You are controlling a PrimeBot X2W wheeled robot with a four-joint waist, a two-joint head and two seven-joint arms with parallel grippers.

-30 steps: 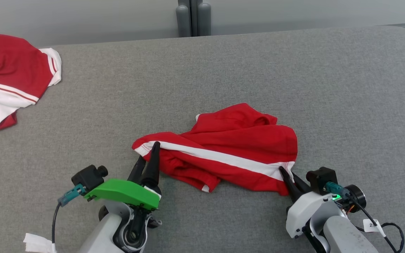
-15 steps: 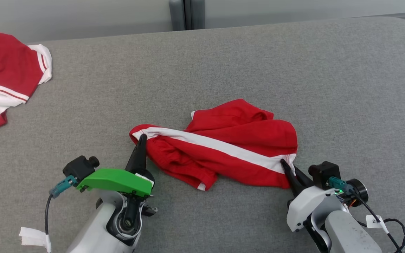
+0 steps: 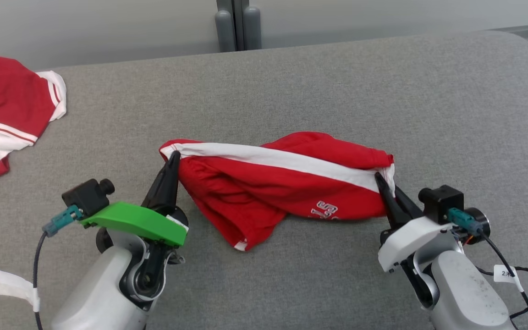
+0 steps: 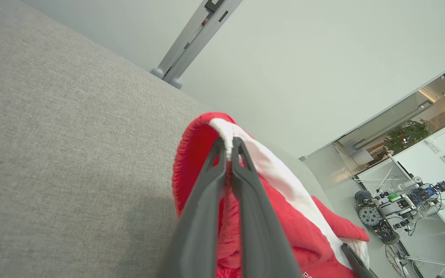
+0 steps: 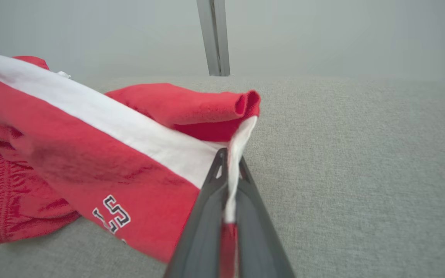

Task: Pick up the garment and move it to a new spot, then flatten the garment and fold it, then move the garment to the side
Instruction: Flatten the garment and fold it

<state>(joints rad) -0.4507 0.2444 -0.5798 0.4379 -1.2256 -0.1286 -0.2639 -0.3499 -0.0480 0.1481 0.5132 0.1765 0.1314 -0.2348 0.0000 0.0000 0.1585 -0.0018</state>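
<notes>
shorts (image 3: 264, 183): strung between both tools, long axis left-right, belly sagging, probably touching worktop (image 3: 337, 91) | left tool (image 3: 172, 158): pinching striped left end | right tool (image 3: 378, 176): pinching right end | next: carry needs both arms moving together, each equally near its end

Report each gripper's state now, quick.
The left gripper: closed, holding the red garment by its white-striped corner.
The right gripper: closed, holding the red garment by its opposite end.
</notes>
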